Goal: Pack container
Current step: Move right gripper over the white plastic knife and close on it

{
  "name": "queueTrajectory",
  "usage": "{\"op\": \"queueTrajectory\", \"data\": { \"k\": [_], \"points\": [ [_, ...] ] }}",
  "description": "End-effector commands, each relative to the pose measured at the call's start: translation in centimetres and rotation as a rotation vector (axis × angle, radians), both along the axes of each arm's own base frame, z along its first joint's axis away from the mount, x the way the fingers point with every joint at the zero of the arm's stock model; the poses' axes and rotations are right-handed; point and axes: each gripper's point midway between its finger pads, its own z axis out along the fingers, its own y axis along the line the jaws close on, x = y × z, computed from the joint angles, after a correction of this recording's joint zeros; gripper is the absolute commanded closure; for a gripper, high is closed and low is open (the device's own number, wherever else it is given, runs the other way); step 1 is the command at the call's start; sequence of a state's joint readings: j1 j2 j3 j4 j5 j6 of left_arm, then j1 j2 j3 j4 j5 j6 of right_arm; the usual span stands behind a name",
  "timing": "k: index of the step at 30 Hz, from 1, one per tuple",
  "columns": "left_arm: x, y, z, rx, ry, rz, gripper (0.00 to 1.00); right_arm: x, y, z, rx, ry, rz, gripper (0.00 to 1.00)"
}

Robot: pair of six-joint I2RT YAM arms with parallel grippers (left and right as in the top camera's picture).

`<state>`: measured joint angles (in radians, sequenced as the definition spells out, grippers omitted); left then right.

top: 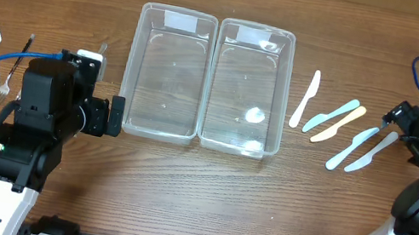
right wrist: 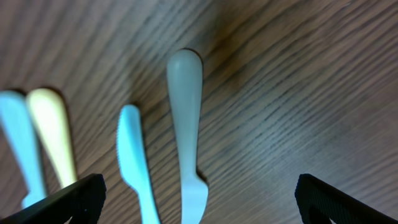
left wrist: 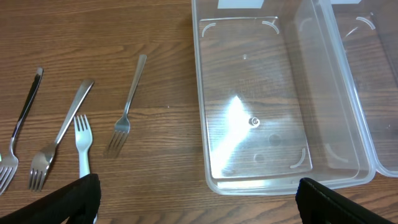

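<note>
Quick look from my end. As far as I can judge nothing is packed yet: the left container [top: 167,75] and the right container [top: 250,81] sit rim to rim in the upper middle of the overhead view, both bare inside. The forks [left wrist: 127,106] lie loose on the table [top: 195,201] at the left of the frame. They're well apart from the plastic knives [top: 338,125], which are fanned out at the right, near the right container. The left gripper [left wrist: 196,205] hangs by the lower left corner of the left container, fingers spread wide with nothing between them. The right gripper [right wrist: 199,202] hangs over the outermost knives at the far right, spread just as wide and also empty. Right under it is a pale knife [right wrist: 185,124] with a blue knife [right wrist: 134,155] just beside it, not touching. My guess on handling: these knives are featherweight, thin and a bit bendy. They lie flat, so there's barely any edge to catch, and they're smooth enough to squirt out of a sloppy pinch. I'd go across the handle near its middle, one finger on each long edge, and stay clear of the neighbour. Most of the forks look like metal, so stiffer and heavier, but same idea: take the narrow handle. The containers look thin and light, so a bump could shove them.
</note>
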<state>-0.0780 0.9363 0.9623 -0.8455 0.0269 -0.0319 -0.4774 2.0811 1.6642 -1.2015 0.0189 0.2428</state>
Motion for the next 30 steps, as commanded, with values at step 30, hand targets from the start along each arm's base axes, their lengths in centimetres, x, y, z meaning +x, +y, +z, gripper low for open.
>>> {"op": "queueTrajectory", "data": {
  "k": [30],
  "points": [
    [0.2, -0.2, 1.3, -0.024, -0.025, 0.009, 0.0, 0.2, -1.8, -4.8, -0.053, 0.083, -0.044, 0.01]
  ]
}}
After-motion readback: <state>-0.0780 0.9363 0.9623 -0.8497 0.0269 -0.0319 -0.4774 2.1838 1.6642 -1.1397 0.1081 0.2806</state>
